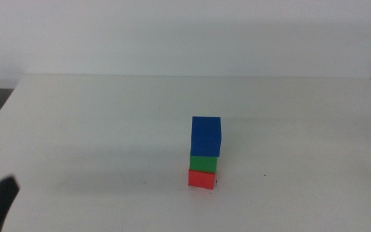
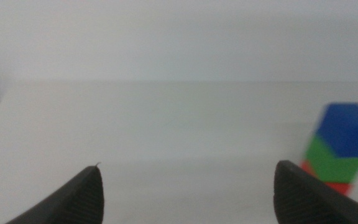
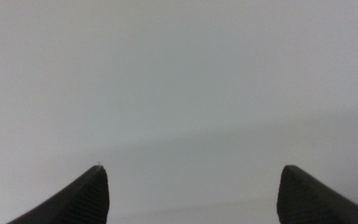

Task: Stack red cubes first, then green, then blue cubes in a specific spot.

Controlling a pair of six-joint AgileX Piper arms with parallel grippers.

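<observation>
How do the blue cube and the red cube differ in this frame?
The blue cube tops the stack; the red cube sits at the bottom on the table, under the green cube. Blue shows its whole front face, red only a low strip. Both appear the same plain shape, ungripped.

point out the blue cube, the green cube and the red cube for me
blue cube (image 1: 206,136), middle view, its front face
green cube (image 1: 203,163), middle view, its front face
red cube (image 1: 201,178), middle view, its front face
</observation>
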